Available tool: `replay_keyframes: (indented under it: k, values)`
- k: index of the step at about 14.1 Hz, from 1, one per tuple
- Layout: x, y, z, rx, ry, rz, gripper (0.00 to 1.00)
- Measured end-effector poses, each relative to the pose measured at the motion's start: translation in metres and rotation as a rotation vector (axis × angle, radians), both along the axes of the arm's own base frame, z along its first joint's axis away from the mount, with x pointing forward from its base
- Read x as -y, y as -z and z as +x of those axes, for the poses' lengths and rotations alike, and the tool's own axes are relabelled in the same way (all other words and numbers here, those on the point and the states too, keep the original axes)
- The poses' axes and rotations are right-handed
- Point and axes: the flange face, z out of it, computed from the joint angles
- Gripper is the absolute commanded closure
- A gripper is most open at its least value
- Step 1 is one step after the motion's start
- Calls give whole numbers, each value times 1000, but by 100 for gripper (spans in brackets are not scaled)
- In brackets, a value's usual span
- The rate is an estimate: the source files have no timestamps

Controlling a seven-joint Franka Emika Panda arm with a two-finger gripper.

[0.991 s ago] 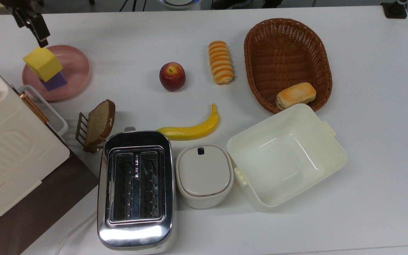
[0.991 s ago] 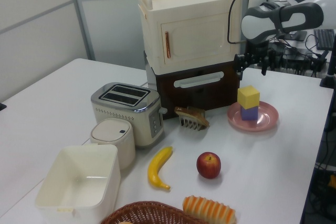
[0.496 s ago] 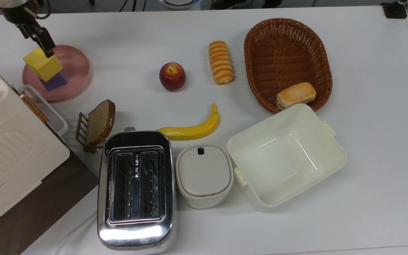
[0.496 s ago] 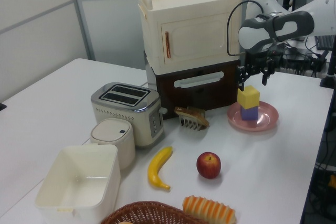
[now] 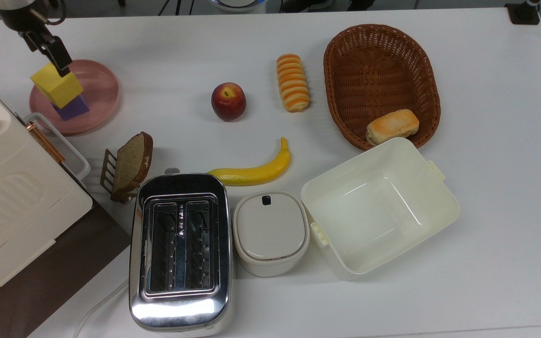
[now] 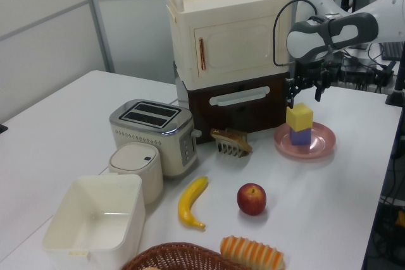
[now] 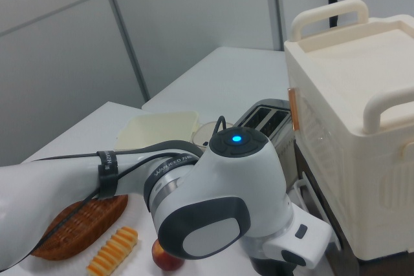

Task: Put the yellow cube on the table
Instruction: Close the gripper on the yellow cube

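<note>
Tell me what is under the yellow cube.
The yellow cube sits on a purple cube, which rests on the pink plate. The purple cube's top face is covered, and so is the plate surface beneath it.

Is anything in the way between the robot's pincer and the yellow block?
No, nothing visible is. The pincer hangs right at the top of the yellow cube, which sits on a purple cube on the pink plate. Bare table lies just beside the plate, toward the apple.
</note>
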Motion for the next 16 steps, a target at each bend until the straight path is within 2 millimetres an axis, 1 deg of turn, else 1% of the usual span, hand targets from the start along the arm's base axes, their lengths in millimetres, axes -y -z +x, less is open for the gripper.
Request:
replay_keyframes:
  k: [3,5,6,11,16]
  values:
    - [0,6,1,-10,-10,5,0]
    - [-1,17,4,-26,-15,14,0]
    - [-1,20,5,-29,-17,14,0]
    - [-4,25,16,-42,-43,-1,0]
    - [-3,35,18,-68,-58,-10,1]
